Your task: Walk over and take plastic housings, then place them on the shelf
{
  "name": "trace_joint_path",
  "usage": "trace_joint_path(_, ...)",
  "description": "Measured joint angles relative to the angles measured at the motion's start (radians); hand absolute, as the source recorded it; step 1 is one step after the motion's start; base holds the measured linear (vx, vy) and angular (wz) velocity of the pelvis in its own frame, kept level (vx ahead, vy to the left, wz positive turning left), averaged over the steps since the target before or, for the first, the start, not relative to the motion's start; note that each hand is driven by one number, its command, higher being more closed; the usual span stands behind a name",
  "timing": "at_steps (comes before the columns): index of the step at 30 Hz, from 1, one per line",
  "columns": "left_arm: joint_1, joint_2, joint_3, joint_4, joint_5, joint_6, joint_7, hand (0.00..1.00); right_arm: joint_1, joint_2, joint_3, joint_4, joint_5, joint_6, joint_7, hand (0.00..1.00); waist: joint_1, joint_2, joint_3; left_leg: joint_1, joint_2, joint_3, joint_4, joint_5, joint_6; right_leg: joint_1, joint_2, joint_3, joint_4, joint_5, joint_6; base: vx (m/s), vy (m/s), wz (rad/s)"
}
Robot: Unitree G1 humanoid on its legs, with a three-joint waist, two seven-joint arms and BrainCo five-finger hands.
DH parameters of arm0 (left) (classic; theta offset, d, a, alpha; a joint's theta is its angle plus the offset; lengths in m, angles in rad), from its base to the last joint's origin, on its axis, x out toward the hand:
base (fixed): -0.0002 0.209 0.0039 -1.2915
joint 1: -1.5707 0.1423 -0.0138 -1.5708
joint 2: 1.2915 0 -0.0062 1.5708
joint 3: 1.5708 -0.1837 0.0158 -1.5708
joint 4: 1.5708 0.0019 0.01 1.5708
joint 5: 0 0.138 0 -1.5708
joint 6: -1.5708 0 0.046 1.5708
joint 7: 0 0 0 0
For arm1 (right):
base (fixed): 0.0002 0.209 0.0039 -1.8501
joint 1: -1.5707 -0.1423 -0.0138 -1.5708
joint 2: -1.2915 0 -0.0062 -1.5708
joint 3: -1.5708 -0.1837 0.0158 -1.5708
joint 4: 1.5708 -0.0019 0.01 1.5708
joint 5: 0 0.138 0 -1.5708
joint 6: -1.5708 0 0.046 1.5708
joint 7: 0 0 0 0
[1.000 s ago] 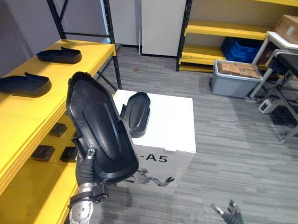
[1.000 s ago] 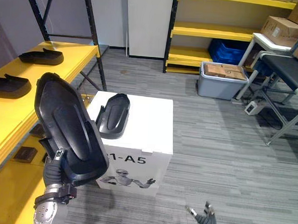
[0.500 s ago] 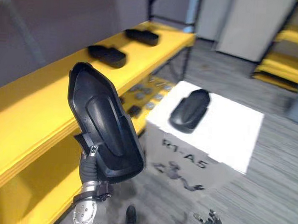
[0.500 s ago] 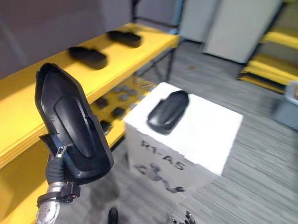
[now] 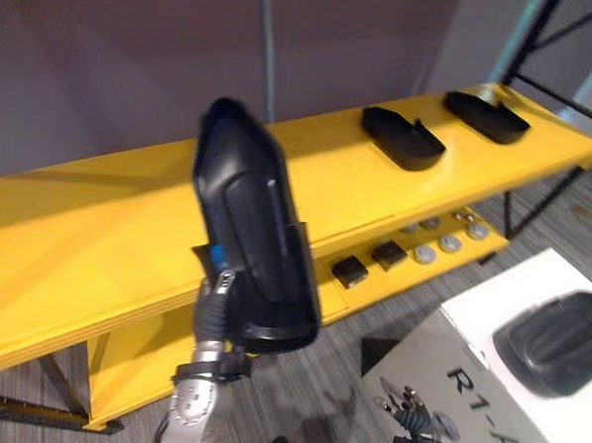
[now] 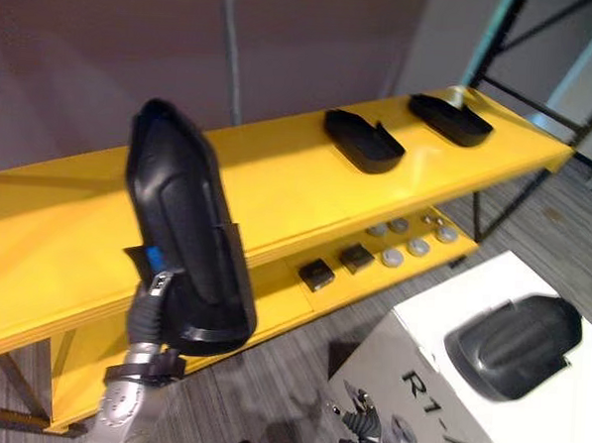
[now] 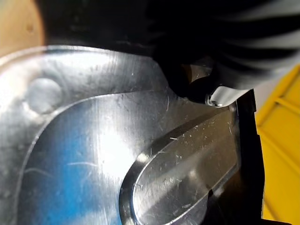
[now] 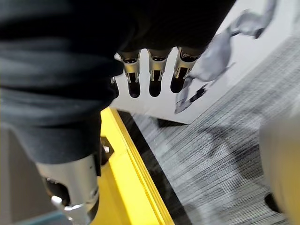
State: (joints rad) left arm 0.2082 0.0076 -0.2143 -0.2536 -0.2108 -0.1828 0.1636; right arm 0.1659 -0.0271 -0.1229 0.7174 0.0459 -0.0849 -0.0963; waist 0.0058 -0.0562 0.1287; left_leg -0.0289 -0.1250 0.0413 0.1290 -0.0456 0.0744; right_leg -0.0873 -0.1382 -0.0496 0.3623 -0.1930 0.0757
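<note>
The robot's left hand (image 5: 212,308) is closed round the lower rim of a black plastic housing (image 5: 251,229) and holds it upright just in front of the yellow shelf (image 5: 96,241). The shelf's top board already carries a second housing (image 5: 402,138) and a third housing (image 5: 485,110) toward its far end. The right hand (image 5: 412,421) hangs low before the shelf, fingers loosely straight and empty. The carrying step looks nearly done, and the next move is probably to lay the held shell flat on bare board, clear of the others.

left hand (image 6: 151,303) grips black housing (image 6: 188,241) upright before yellow shelf (image 6: 77,230) | two housings (image 6: 363,141) (image 6: 450,120) on shelf top | another housing (image 6: 513,344) on white box (image 6: 440,313) | right hand (image 6: 360,423) low, fingers loose
</note>
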Motion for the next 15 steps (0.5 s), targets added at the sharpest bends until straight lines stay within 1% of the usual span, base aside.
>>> trace_joint_path(1,0.007,-0.025,-0.005,0.009,-0.001,0.002,0.007,1.0,0.015,0.0,0.011,-0.013,0.0,0.0,0.0,0.0,0.012,0.015,-0.02,-0.008,0.021,-0.012,0.026,-0.023,-0.02,0.038,0.018,-0.026,-0.049,0.017,-0.011,0.13,-0.193,0.31)
trace_joint_path(2,0.006,-0.033,-0.004,0.007,-0.001,0.001,0.008,1.0,0.019,0.004,0.021,-0.026,0.0,0.0,0.0,0.0,0.019,0.014,-0.025,-0.01,0.035,-0.008,0.037,-0.038,-0.022,0.054,0.028,-0.036,-0.072,0.024,-0.019,0.17,-0.215,0.24)
trace_joint_path(3,-0.002,-0.038,-0.004,0.007,-0.001,-0.002,0.008,1.0,0.021,0.008,0.043,-0.04,-0.001,-0.001,0.001,0.0,0.021,0.017,-0.037,-0.01,0.066,0.032,0.054,-0.055,-0.037,0.081,0.042,-0.051,-0.104,0.031,-0.027,0.14,-0.176,0.18)
trace_joint_path(4,-0.005,-0.039,-0.011,0.008,0.0,-0.001,0.008,1.0,0.017,0.009,0.049,-0.041,-0.002,-0.001,0.001,0.0,0.021,0.015,-0.04,-0.005,0.084,0.052,0.06,-0.054,-0.045,0.1,0.052,-0.058,-0.124,0.033,-0.031,0.15,-0.199,0.15)
trace_joint_path(9,-0.006,-0.037,-0.049,0.015,0.023,0.001,0.009,1.0,0.022,0.009,0.046,-0.042,-0.003,-0.002,0.001,0.0,0.014,0.011,-0.065,0.023,0.092,0.039,0.038,-0.049,-0.057,0.15,0.069,-0.071,-0.184,0.044,-0.041,0.1,-0.075,0.1)
trace_joint_path(11,-0.007,-0.036,-0.06,0.019,0.042,0.002,0.01,1.0,0.029,0.009,0.047,-0.041,-0.003,-0.002,0.001,0.0,0.012,0.011,-0.077,0.037,0.094,0.034,0.017,-0.041,-0.069,0.162,0.074,-0.07,-0.201,0.058,-0.046,0.05,-0.002,0.06)
trace_joint_path(15,-0.032,-0.033,-0.067,0.044,0.077,0.005,0.034,1.0,0.041,0.007,0.048,-0.034,-0.003,-0.002,0.001,0.0,0.009,0.009,-0.079,0.053,0.101,0.021,-0.004,-0.026,-0.078,0.174,0.084,-0.07,-0.219,0.087,-0.054,-0.02,0.019,0.07)
